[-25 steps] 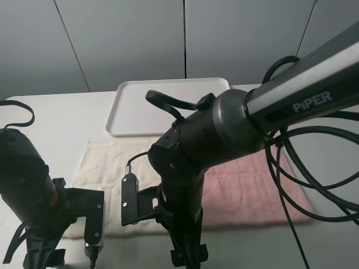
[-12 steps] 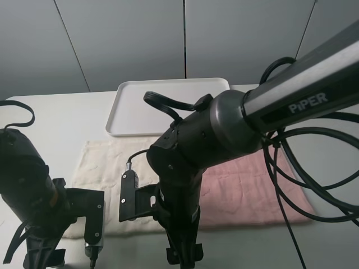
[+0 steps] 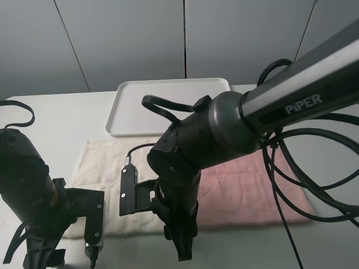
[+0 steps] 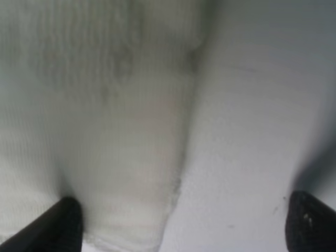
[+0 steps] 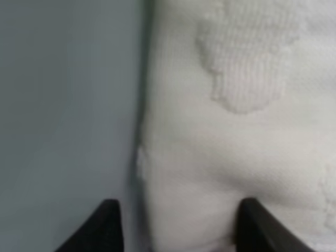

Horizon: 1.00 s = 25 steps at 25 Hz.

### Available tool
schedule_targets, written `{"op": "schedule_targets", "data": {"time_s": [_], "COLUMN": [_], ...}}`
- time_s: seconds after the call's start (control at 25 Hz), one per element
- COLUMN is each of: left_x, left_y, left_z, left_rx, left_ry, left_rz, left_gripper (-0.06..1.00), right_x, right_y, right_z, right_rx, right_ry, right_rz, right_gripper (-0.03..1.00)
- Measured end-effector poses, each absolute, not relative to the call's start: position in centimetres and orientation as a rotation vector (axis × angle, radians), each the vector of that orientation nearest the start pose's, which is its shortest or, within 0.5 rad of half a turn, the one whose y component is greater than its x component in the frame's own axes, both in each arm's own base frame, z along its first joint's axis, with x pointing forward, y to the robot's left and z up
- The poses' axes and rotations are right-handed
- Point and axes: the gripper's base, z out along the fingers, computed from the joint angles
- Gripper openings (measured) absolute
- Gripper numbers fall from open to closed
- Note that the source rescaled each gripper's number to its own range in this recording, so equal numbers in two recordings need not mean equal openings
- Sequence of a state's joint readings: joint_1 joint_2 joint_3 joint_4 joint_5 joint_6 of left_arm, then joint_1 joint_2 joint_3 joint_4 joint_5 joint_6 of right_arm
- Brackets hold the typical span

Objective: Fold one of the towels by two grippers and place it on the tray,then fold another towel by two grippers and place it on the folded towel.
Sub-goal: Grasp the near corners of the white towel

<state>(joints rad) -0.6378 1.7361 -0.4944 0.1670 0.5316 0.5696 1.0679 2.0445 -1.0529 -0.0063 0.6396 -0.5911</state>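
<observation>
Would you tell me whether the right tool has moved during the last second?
Yes, the right tool has shifted slightly left and up the exterior view, toward the tray.

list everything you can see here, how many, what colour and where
tray: 1, white, far side of the table, behind the towels, no towel on it
cream towel: 1, cream-white, flat on the table, left of the pink one
pink towel: 1, pink, flat on the table, right side
table: 1, pale grey
wall panels: grey, behind the table
cables: several, black, looping by the right arm
left arm: 1, black, near left
right arm: 1, black and grey, reaching across the middle
left gripper: 1, black, open over a cream towel corner
right gripper: 1, black, closing over the cream towel's edge
</observation>
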Motion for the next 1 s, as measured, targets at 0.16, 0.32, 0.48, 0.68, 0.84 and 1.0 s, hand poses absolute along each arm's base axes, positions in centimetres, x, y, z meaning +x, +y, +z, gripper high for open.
{"op": "schedule_targets", "data": {"time_s": [0.16, 0.32, 0.48, 0.68, 0.84, 1.0], "left_x": [16.21, 16.21, 16.21, 16.27, 16.33, 16.80], "left_y": [-11.06, -11.06, -11.06, -11.12, -11.14, -11.27], "left_z": [8.46, 8.46, 8.46, 8.45, 8.28, 8.03], "left_rx": [2.040, 2.040, 2.040, 2.025, 2.031, 2.074], "left_ry": [2.532, 2.532, 2.532, 2.532, 2.527, 2.485], "left_rz": [0.130, 0.130, 0.130, 0.128, 0.133, 0.160], "left_gripper": [1.00, 1.00, 1.00, 1.00, 0.90, 0.60], "right_x": [16.42, 16.42, 16.42, 16.41, 16.40, 16.36], "right_y": [29.67, 29.67, 29.67, 29.66, 29.62, 29.60], "right_z": [8.24, 8.24, 8.24, 8.26, 8.26, 8.26], "right_rx": [-2.299, -2.297, -2.291, -2.274, -2.275, -2.268], "right_ry": [2.082, 2.084, 2.091, 2.115, 2.120, 2.134], "right_rz": [0.000, 0.000, 0.000, -0.001, -0.003, -0.001], "right_gripper": [0.07, 0.01, 0.01, 0.01, 0.01, 0.01]}}
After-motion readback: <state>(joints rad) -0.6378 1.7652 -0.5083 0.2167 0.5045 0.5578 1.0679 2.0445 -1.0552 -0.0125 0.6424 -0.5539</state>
